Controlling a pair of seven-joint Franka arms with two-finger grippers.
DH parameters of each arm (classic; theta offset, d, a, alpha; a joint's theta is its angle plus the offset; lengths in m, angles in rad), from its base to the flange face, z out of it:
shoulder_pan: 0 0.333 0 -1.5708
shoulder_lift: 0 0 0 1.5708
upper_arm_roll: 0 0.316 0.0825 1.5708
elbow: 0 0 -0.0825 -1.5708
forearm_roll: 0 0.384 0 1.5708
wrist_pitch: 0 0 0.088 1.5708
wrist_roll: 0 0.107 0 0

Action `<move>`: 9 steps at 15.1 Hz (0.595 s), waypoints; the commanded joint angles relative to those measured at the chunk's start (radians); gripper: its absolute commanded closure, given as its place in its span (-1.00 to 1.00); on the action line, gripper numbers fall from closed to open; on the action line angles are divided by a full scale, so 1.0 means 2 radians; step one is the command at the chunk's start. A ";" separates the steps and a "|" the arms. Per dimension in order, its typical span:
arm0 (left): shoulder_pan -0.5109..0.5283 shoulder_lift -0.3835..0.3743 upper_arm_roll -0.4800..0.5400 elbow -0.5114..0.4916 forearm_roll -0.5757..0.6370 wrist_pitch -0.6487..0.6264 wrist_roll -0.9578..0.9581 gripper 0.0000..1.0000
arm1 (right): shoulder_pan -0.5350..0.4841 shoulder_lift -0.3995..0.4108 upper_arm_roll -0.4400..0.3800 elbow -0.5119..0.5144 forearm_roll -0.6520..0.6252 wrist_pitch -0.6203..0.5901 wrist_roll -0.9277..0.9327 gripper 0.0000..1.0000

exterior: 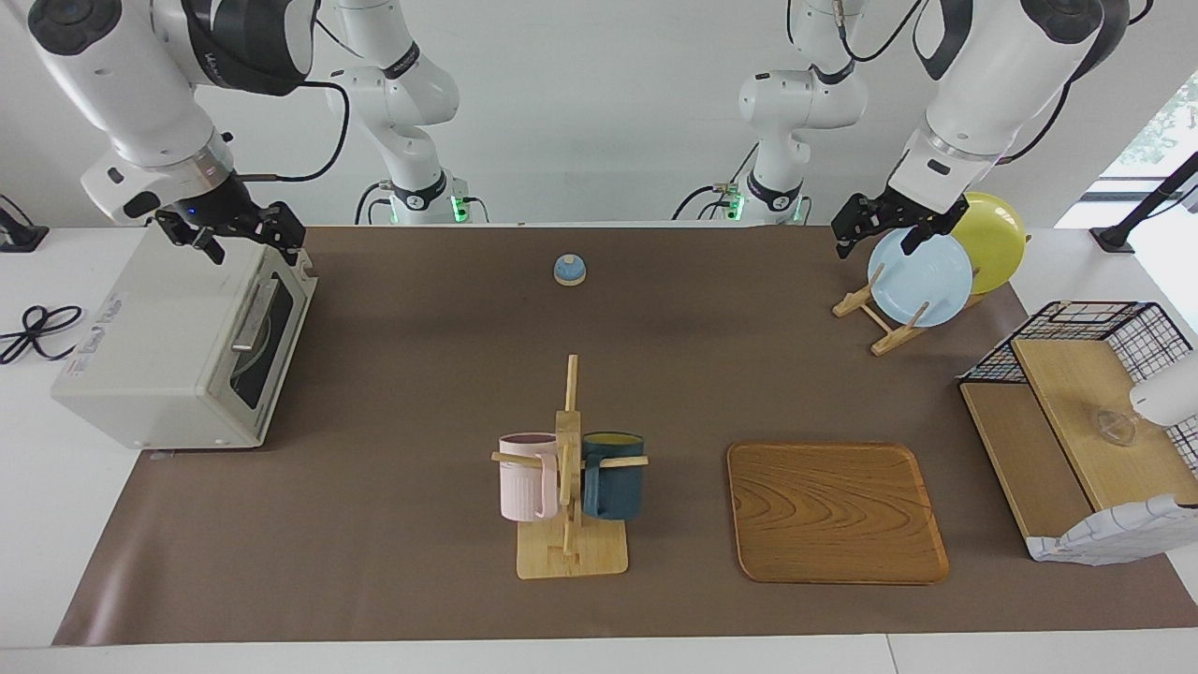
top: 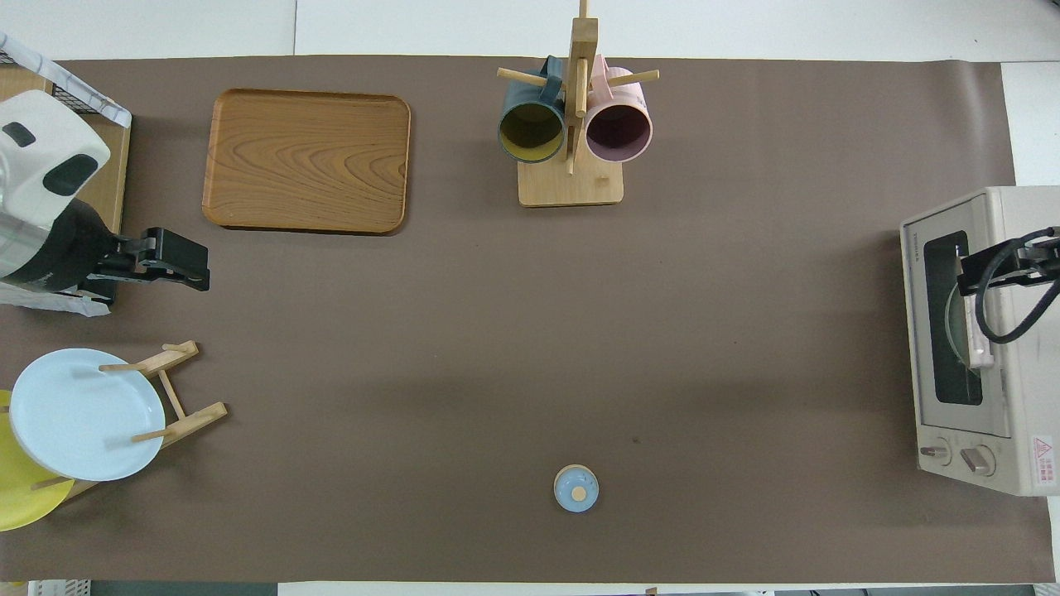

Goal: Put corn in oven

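Observation:
The off-white oven (exterior: 159, 346) stands at the right arm's end of the table with its dark glass door shut; it also shows in the overhead view (top: 1027, 463). Its silver handle (exterior: 255, 314) lies across the door. The corn is not in view anywhere. My right gripper (exterior: 248, 245) is open and empty, up over the oven's top edge above the door, and appears in the overhead view (top: 985, 269) too. My left gripper (exterior: 880, 239) is open and empty, over the mat near the plate rack, and shows in the overhead view (top: 178, 258).
A plate rack (exterior: 884, 323) holds a light blue plate (exterior: 922, 276) and a yellow plate (exterior: 997, 239). A wooden tray (exterior: 833, 510), a mug tree (exterior: 569, 487) with a pink and a dark blue mug, a small blue round knob (exterior: 569, 270) and a wire basket (exterior: 1086, 328) stand on the brown mat.

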 commanded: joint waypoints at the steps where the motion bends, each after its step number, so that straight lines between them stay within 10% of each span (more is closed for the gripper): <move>1: 0.007 -0.008 -0.002 -0.007 -0.009 0.002 0.003 -1.00 | -0.007 0.002 0.002 0.005 0.015 0.004 -0.004 -1.00; 9: 0.007 -0.008 -0.002 -0.007 -0.009 0.002 0.003 -1.00 | -0.008 0.002 0.002 0.005 0.015 0.012 -0.005 -1.00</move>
